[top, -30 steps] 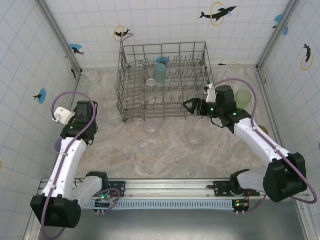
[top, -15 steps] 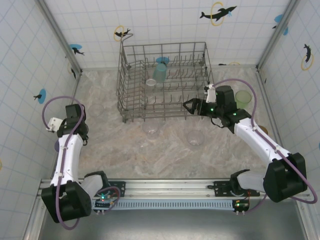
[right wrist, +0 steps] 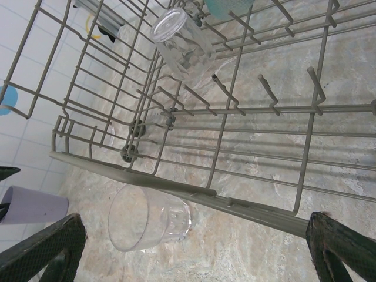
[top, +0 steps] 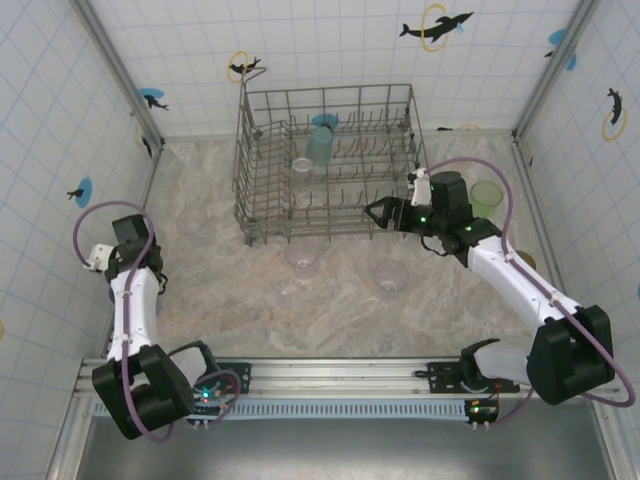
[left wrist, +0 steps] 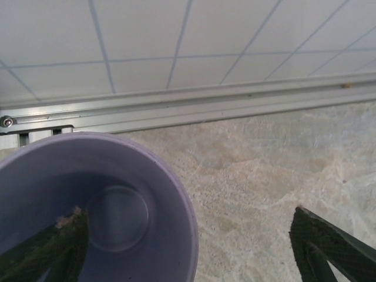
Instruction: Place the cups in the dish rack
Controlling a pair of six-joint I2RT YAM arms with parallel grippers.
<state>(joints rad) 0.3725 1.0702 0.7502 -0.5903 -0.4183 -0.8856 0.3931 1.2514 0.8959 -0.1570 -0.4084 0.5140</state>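
The lavender cup (left wrist: pixel 88 211) stands upright by the left wall. My left gripper (left wrist: pixel 187 226) is open over it, one finger (left wrist: pixel 56 247) down inside the cup and the other (left wrist: pixel 329 247) well outside on the right. The dish rack (top: pixel 250 170) holds a teal cup (top: pixel 320 143) and a clear cup (top: pixel 302 168). Open and holding nothing, my right gripper (top: pixel 378 212) hovers at the rack's front right corner. In the right wrist view a clear cup (right wrist: pixel 147 217) sits on the table just outside the rack's front rail (right wrist: pixel 176 188), below that gripper (right wrist: pixel 194 226).
Other clear cups stand on the table (top: pixel 389 276) and near the left wall (top: pixel 192 220). A light green cup (top: pixel 486 197) stands right of the rack. Tiled walls close in the left, back and right sides. A metal rail (left wrist: pixel 176 106) runs along the wall.
My left arm has moved a little toward the front, coming down over the lavender cup, and its jaws have narrowed slightly. The right arm has not moved.
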